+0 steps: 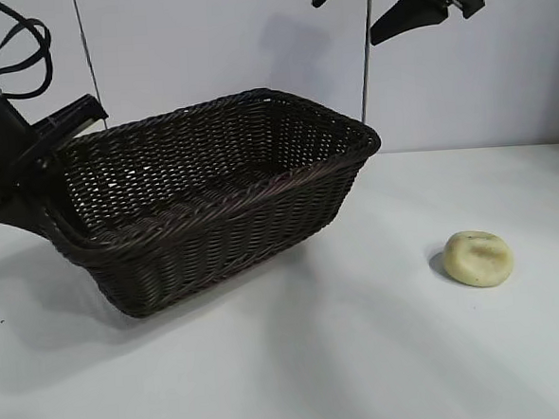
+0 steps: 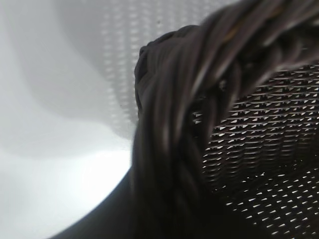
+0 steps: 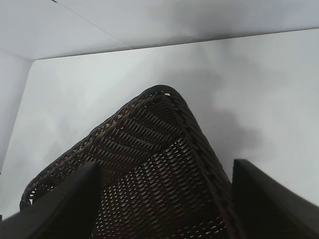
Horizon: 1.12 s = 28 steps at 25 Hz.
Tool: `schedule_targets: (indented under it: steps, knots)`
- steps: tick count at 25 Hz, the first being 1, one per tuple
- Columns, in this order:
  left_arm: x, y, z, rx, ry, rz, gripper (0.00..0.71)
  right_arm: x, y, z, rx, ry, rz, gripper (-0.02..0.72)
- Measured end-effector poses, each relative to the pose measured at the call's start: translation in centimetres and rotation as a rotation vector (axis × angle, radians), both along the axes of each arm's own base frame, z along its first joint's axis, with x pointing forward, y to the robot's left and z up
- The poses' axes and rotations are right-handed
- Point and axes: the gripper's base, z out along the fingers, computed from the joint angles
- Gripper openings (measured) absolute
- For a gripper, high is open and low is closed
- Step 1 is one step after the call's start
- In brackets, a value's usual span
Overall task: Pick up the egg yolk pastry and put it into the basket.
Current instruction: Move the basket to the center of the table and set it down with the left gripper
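At the exterior view's nine o'clock edge the left claw (image 1: 43, 191) is closed down narrow on the braided rim at the left end of the large rectangular dark brown woven wicker basket (image 1: 212, 190), and that end sits tipped up off the white bench (image 1: 298, 360); the left wrist view shows the thick rim braid (image 2: 174, 134) right up against the camera, which fits a clamp on it. The basket's long axis runs from eight o'clock toward two o'clock across the bench, and it looks empty inside. Further right, at the twelve-to-one o'clock top of the view, the right claw (image 1: 404, 2) hangs high with its dark fingers (image 3: 60, 209) spread wide and nothing between them, hovering over the basket's far right corner. At four o'clock from the basket lies the small pale yellow-cream rounded egg yolk pastry (image 1: 478, 257), dent upward, alone on the bench and well apart from the wicker. It lies well in front of the right claw, toward six o'clock, so the right arm is clearly the nearer one; my judgement is that the pick calls for a move forward over the pastry and a descent, then a short carry toward nine o'clock over the rim.
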Motion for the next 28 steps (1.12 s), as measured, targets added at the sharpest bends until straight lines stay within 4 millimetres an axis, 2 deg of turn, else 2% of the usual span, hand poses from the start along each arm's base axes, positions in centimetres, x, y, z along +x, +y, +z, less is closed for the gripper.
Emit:
schedule_targets:
  steps: [2,7,12,17,22,28]
  knots:
    - [0.6,-0.2,0.4,-0.001,-0.004,-0.040,0.100,0.0,0.0,0.0,0.000,0.000,0.000,0.528]
    - [3.0,-1.0,-0.9,0.007,0.038,-0.180,0.100,0.0,0.0,0.0,-0.003,0.000,0.001,0.528]
    - [4.7,-2.4,-1.1,0.014,0.020,-0.308,0.100,0.0,0.0,0.0,-0.005,0.001,0.002,0.528]
    - [5.4,-3.6,-2.6,0.037,0.024,-0.404,0.100,0.0,0.0,0.0,-0.007,0.000,0.002,0.528]
    - [5.7,-3.5,-5.5,0.064,0.094,-0.433,0.100,0.0,0.0,0.0,-0.008,0.001,0.003,0.528]
    - [5.9,-3.6,-6.9,0.058,0.121,-0.428,0.100,-0.1,0.0,-0.1,-0.011,0.007,0.008,0.528]
